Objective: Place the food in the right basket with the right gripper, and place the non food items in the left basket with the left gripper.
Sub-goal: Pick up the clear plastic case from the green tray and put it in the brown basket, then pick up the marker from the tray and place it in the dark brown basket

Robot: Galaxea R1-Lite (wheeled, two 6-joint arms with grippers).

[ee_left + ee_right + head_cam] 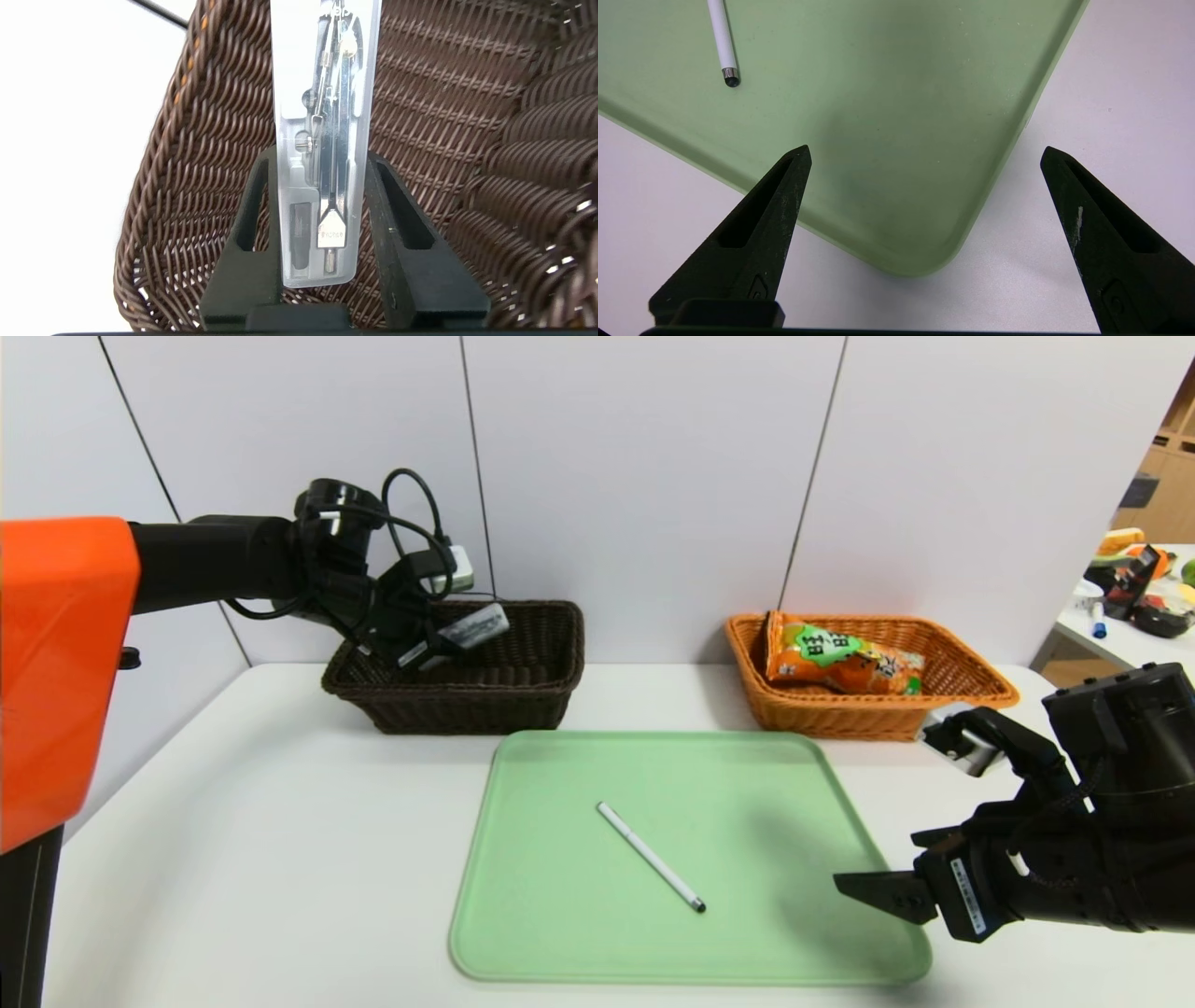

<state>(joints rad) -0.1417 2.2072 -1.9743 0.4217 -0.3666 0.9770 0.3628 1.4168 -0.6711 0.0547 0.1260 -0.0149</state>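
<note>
Over the left basket [523,686] at ten o'clock, the left gripper [322,161] clasped a clear compass case [322,140]; food [845,663] already lay in the right basket [971,686]; a pen [651,856] remained; the right gripper [924,154] hung spread at four o'clock.

You face pale wall panels [644,476] split by dark seams behind a white desk [261,859]; a cluttered side table [1102,639] stands far right.
</note>
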